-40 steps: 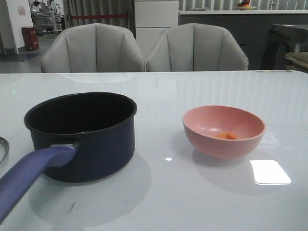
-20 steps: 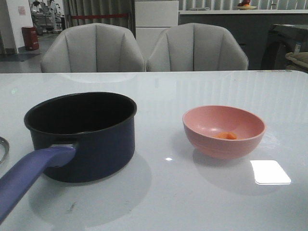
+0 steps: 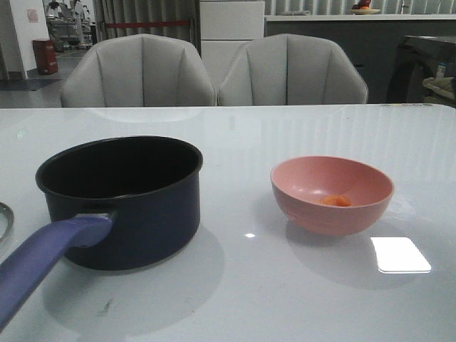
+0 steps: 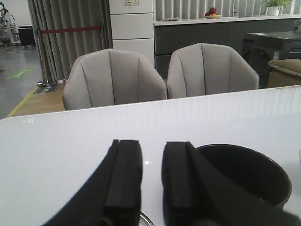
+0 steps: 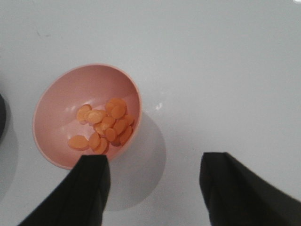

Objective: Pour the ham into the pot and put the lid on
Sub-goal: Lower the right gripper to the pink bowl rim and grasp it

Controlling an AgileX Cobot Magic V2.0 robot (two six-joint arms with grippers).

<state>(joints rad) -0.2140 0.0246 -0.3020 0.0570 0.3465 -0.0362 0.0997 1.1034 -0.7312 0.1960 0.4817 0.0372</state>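
The dark navy pot (image 3: 125, 203) with its purple-blue handle (image 3: 43, 256) stands on the white table at the left. It also shows in the left wrist view (image 4: 244, 172). The ham (image 5: 106, 125), several orange slices, lies in a pink bowl (image 5: 56, 113) at the right (image 3: 331, 192); a bit of ham (image 3: 336, 201) shows in the front view. A steel rim of the lid (image 3: 4, 221) peeks in at the far left edge. My left gripper (image 4: 151, 157) is open with a narrow gap, empty, beside the pot. My right gripper (image 5: 153, 162) is open wide above the table, beside the bowl.
Two grey chairs (image 3: 214, 71) stand behind the table's far edge. A bright light patch (image 3: 399, 254) lies on the table to the right of the bowl. Neither arm shows in the front view.
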